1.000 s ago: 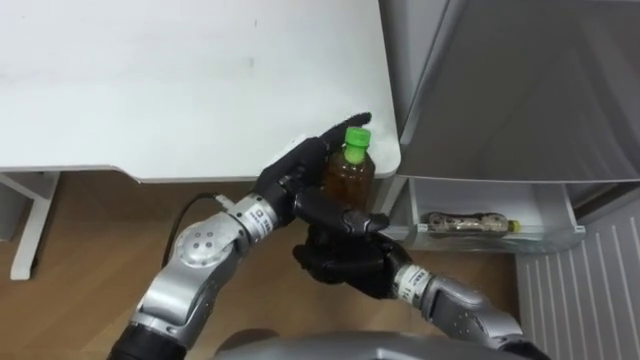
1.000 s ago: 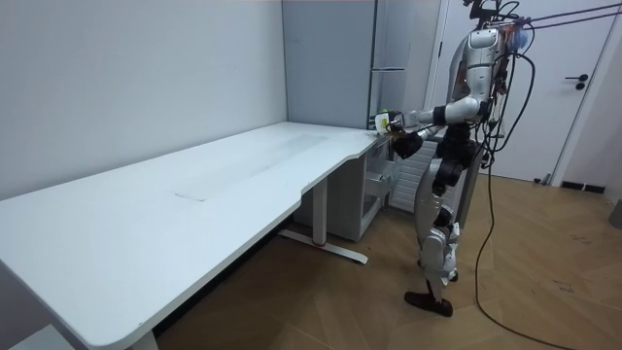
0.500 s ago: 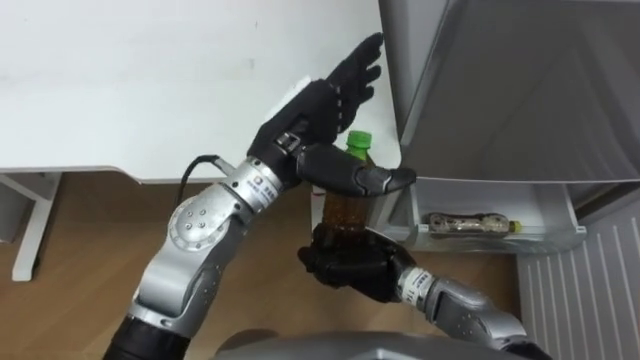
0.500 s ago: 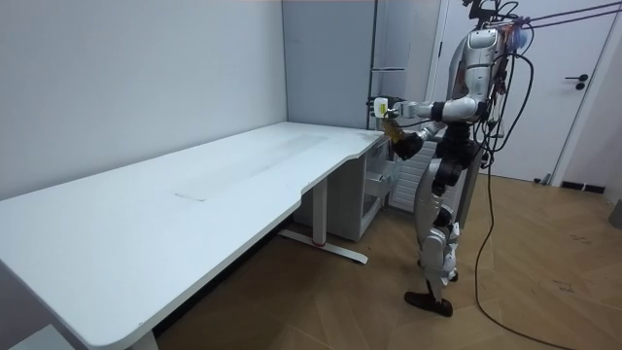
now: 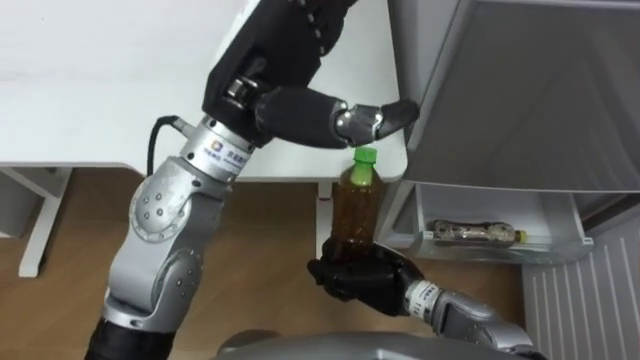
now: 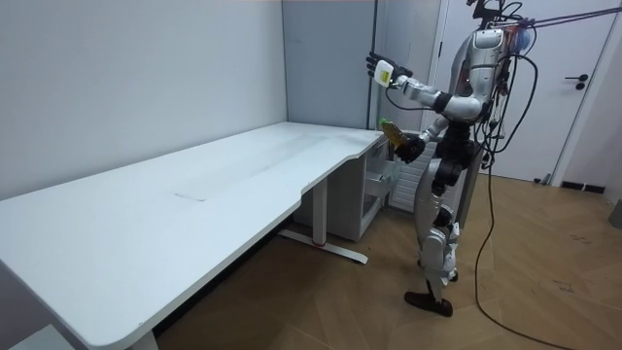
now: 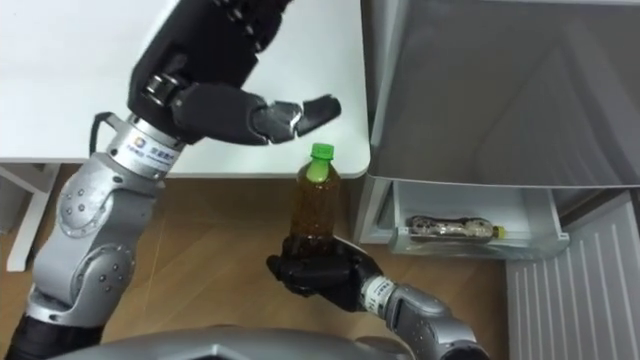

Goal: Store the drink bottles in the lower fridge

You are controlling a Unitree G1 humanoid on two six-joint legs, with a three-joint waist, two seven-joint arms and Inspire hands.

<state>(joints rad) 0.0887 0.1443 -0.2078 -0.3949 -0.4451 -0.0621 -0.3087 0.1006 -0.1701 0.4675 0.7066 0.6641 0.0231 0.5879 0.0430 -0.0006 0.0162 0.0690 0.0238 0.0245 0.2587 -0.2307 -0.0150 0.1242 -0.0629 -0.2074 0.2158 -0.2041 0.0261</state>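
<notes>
A brown tea bottle [image 5: 358,208] with a green cap stands upright in my right hand [image 5: 362,281], whose fingers curl round its base, just in front of the white table's corner. The same bottle [image 7: 314,205] and right hand [image 7: 316,274] sit low in the middle of the right eye view. My left hand [image 5: 292,60] is lifted above the bottle with straight fingers, its thumb reaching toward the grey fridge [image 5: 520,90] and holding nothing. In the room view the left hand [image 6: 380,67] is raised high and the right hand [image 6: 400,146] is at waist height beside the fridge.
The fridge's lower drawer [image 5: 500,203] stands open at the right, with another bottle [image 5: 470,234] lying flat in it. The white table [image 5: 100,80] covers the upper left, above a wooden floor [image 5: 60,270]. I stand at the table's corner next to the fridge.
My left hand let go of the bottle and rose up above it, fingers straightening. The right hand kept the bottle and carried it slightly down and off the table edge.
</notes>
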